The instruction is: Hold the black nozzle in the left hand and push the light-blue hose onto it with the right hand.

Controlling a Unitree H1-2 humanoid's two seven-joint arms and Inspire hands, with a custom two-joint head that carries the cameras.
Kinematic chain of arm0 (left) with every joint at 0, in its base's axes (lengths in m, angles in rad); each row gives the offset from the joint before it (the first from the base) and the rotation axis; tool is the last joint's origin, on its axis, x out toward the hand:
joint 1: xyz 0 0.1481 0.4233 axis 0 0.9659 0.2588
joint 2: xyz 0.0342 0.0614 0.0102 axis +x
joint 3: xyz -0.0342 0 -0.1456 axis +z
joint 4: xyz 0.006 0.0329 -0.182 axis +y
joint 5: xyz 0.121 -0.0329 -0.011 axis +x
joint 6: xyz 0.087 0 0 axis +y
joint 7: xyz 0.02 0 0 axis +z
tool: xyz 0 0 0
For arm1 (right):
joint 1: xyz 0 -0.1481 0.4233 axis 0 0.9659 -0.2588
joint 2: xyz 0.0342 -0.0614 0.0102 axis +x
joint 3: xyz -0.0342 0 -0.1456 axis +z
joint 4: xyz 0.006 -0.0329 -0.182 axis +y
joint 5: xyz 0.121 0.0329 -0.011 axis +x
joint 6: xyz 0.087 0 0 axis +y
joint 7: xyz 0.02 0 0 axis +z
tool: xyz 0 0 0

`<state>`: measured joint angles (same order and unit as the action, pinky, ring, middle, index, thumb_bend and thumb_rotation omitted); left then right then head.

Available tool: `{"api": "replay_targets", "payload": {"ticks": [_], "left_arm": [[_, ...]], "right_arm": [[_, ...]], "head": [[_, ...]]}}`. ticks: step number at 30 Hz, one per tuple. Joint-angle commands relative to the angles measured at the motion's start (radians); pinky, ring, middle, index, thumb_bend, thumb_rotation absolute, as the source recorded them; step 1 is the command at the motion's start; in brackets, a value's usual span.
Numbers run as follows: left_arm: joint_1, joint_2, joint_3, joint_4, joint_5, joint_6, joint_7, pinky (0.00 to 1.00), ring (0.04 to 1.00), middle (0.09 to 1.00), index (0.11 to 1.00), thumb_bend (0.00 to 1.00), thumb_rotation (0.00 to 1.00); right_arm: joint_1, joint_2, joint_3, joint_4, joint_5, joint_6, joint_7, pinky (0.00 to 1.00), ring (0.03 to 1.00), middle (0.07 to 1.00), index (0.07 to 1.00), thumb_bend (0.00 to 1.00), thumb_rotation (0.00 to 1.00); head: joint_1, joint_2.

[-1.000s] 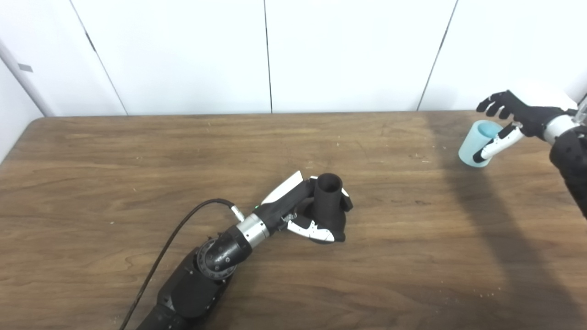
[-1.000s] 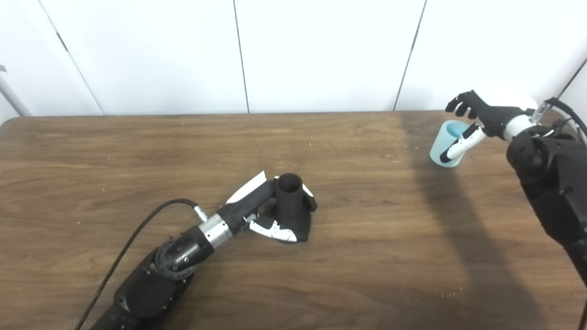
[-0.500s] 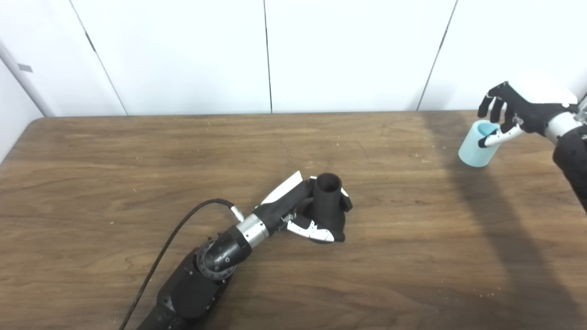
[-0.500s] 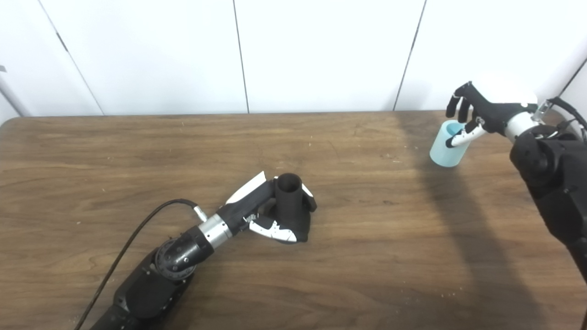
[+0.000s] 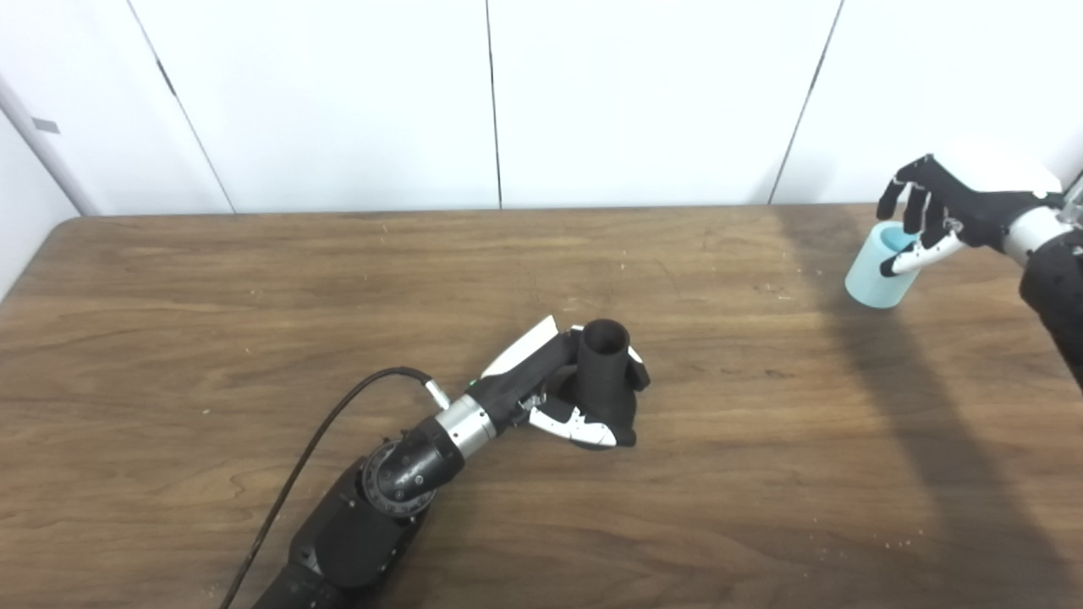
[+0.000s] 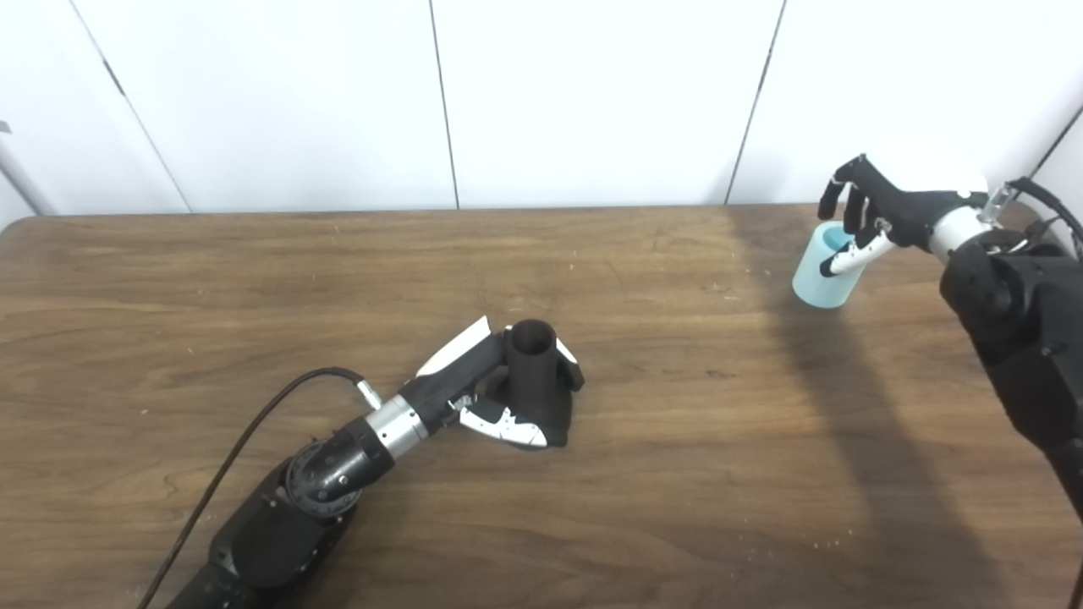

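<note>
Left eye view: no legible writing on black nozzle (image 5: pixel 603 365) or light-blue hose (image 5: pixel 876 269)

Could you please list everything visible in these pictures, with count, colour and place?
Nozzle: one, black, upright near the table's middle, open end up, held in the left hand.
Hose: one short piece, light blue, standing at the table's far right, open end up.
Table: one, brown wood, filling the lower view.
Wall panels: white, behind the table.
Cable: one, black, running along the left arm.
Left hand: black and white, closed around the nozzle.
Right hand: black and white, curled over the hose's rim; grip unclear.
</note>
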<state>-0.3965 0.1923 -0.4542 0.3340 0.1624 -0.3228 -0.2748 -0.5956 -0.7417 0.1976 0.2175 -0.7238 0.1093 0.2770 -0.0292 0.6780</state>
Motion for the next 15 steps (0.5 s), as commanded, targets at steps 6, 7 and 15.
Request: {"api": "replay_targets", "payload": {"ticks": [6,7,15], "left_arm": [[0.071,0.036,-0.021,0.063,0.080,0.103,-0.037,0.65,0.649,0.559,0.466,0.51,0.00],[0.071,0.036,-0.021,0.064,0.079,0.104,-0.038,0.65,0.649,0.559,0.466,0.51,0.00],[0.072,0.039,-0.020,0.065,0.074,0.107,-0.042,0.65,0.649,0.559,0.466,0.51,0.00]], "right_arm": [[-0.064,-0.033,-0.029,0.008,0.016,-0.032,-0.032,0.30,0.352,0.476,0.487,0.53,0.00],[-0.064,-0.034,-0.032,0.008,0.016,-0.034,-0.037,0.32,0.375,0.442,0.510,0.53,0.00],[-0.054,-0.010,-0.053,0.039,0.007,-0.072,-0.138,0.76,0.820,0.843,0.791,0.97,0.32]], "head": [[0.002,0.002],[0.002,0.002],[0.003,0.005]]}}
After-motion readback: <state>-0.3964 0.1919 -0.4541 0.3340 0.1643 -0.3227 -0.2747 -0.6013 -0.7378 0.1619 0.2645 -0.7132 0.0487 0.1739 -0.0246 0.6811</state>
